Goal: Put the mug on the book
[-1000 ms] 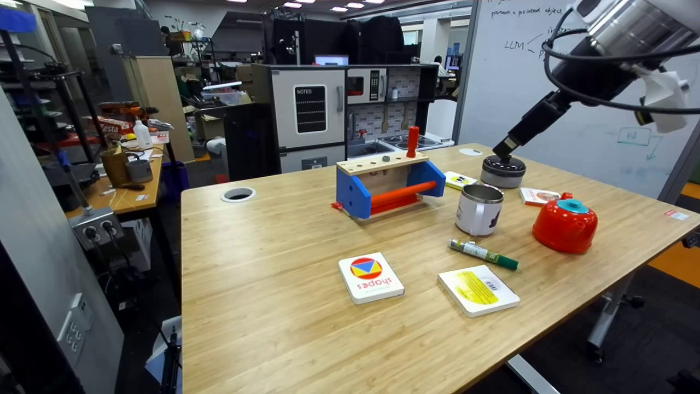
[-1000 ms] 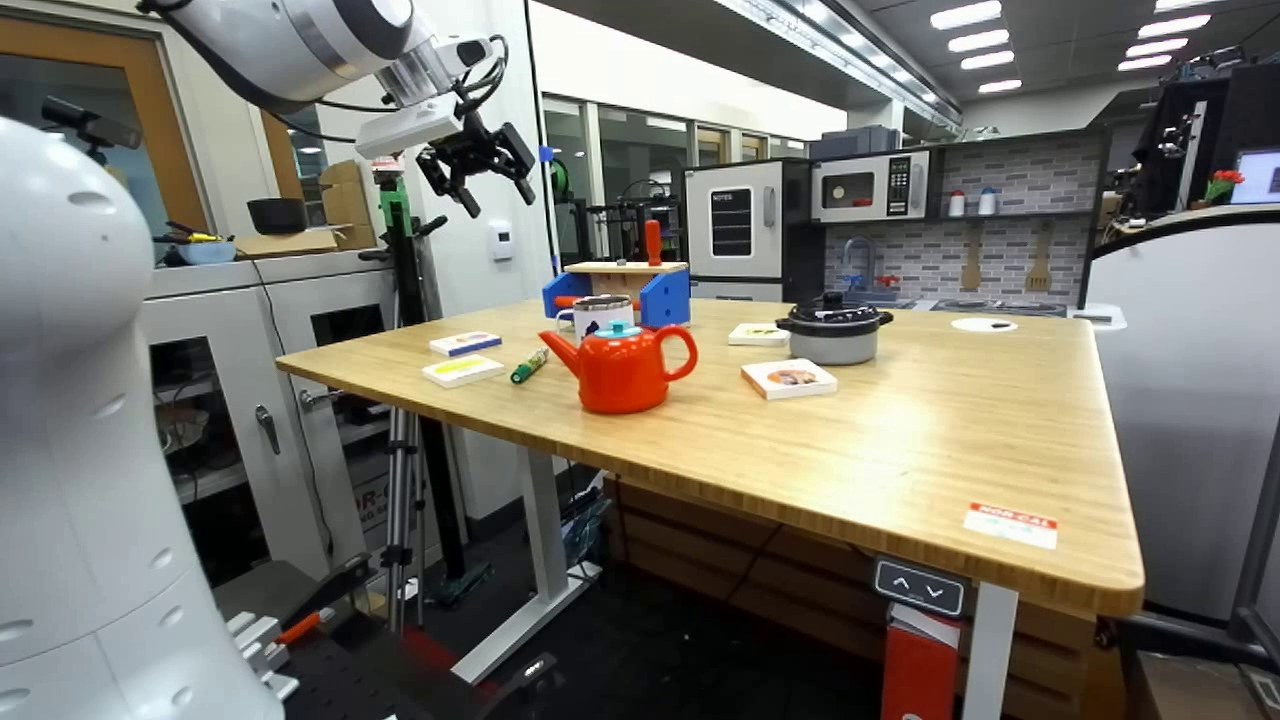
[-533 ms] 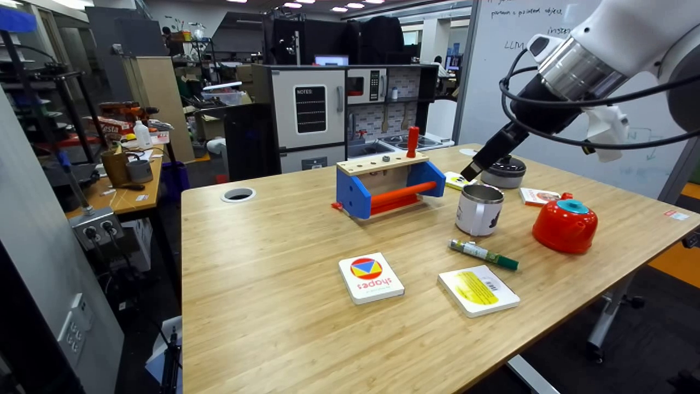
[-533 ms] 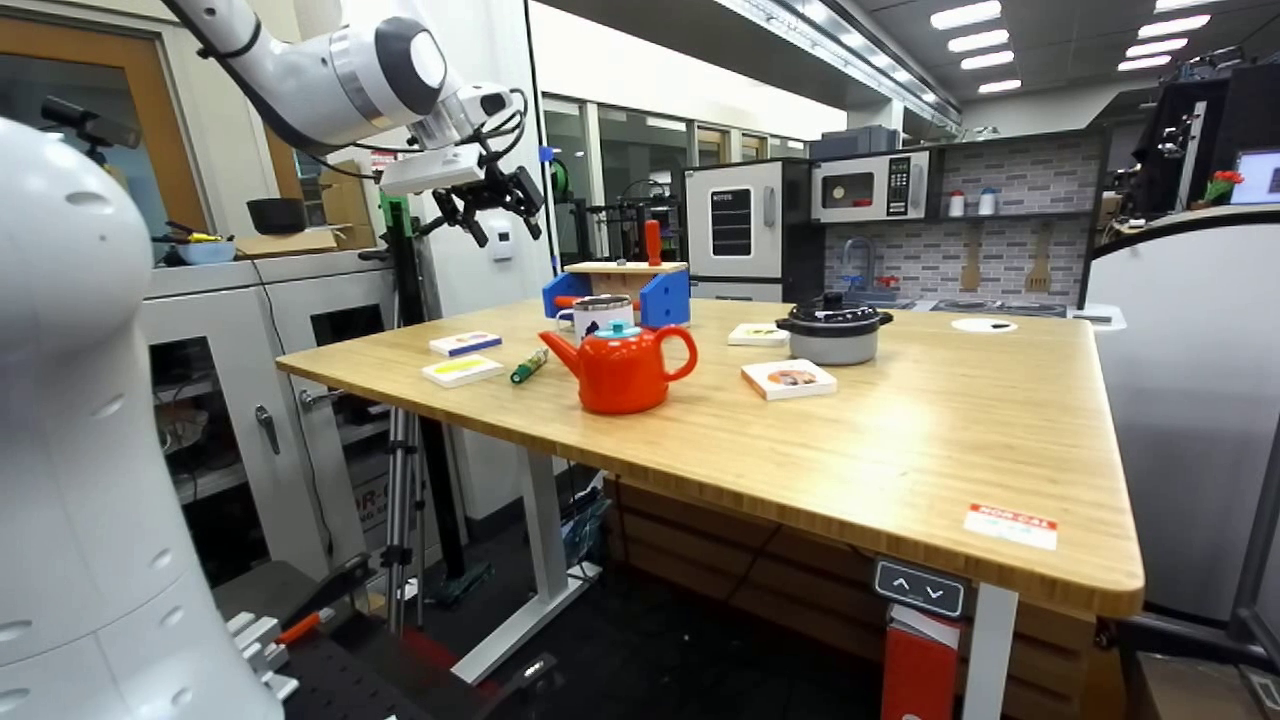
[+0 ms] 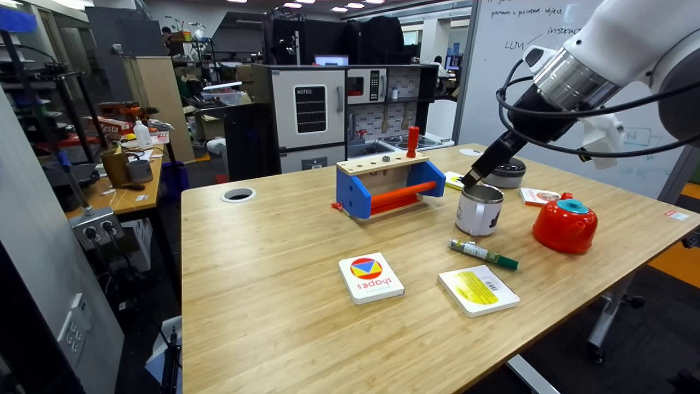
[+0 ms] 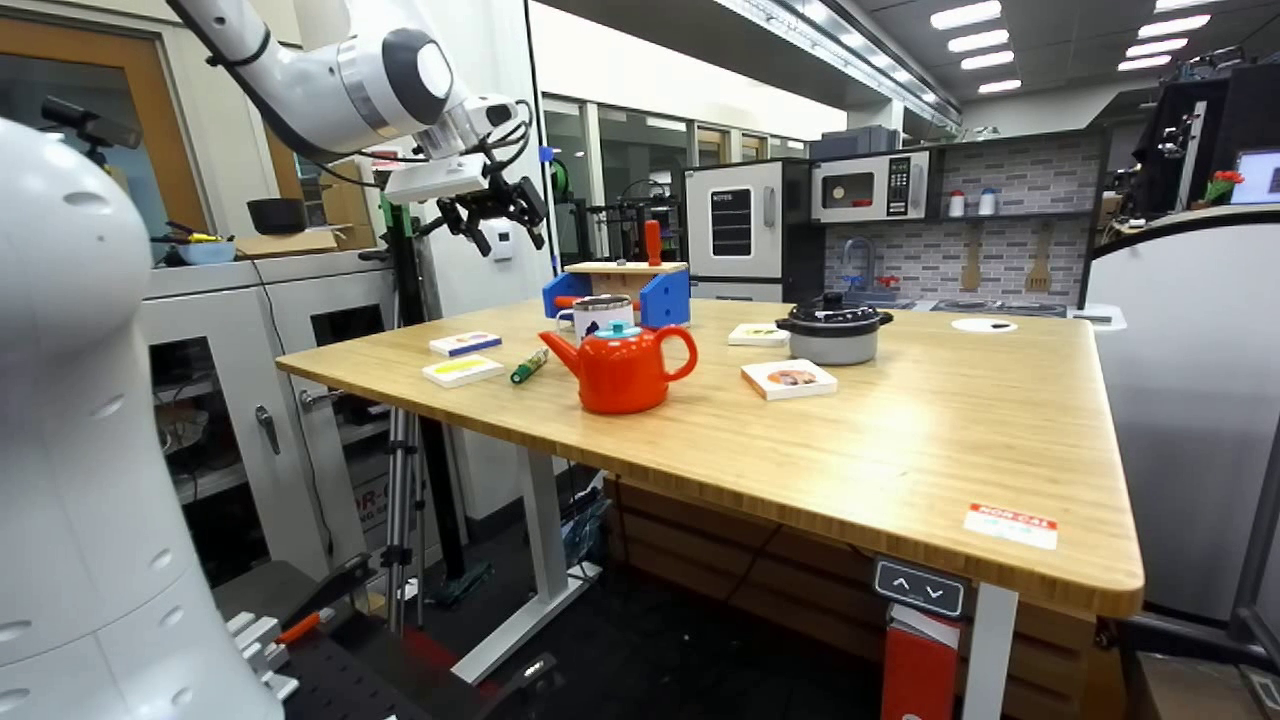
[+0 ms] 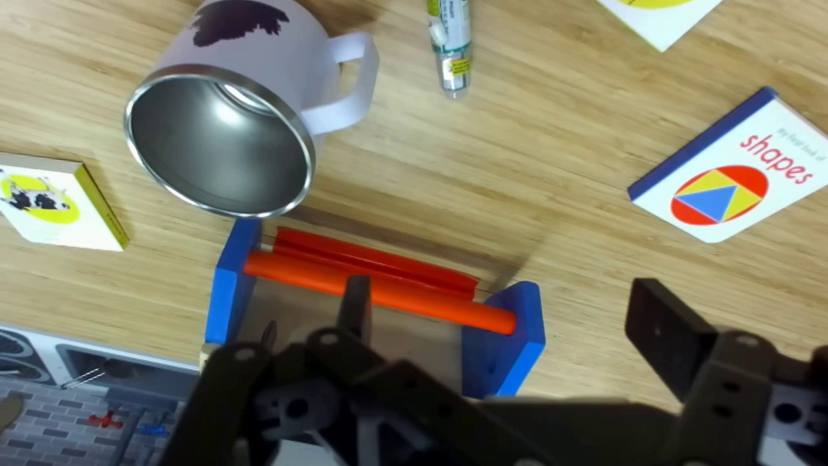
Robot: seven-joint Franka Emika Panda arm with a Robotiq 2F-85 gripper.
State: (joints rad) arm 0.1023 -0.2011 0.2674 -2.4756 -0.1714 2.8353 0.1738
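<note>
The mug is white outside with dark patches, with a shiny steel rim and inside and a side handle. It stands upright on the table in both exterior views (image 5: 477, 218) (image 6: 600, 316) and at the upper left in the wrist view (image 7: 223, 139). The book with the round red, yellow and blue picture lies flat in both exterior views (image 5: 372, 280) (image 6: 465, 344) and at the right in the wrist view (image 7: 737, 175). My gripper is open and empty, above the table, with its fingers wide apart in the wrist view (image 7: 508, 307). It also shows in both exterior views (image 5: 470, 178) (image 6: 512, 243).
A blue and wooden toolbox (image 5: 355, 196) with an orange bar stands beyond the mug, below my fingers in the wrist view. A red teapot (image 5: 564, 227), a green marker (image 5: 484, 254) and a white-and-yellow book (image 5: 478, 291) lie near the mug. A grey pot (image 6: 835, 345) stands farther off.
The arm and open gripper have swung over the table toward the mug and toolbox side and come slightly lower, mostly in the first half second. The mug and book have not moved.
</note>
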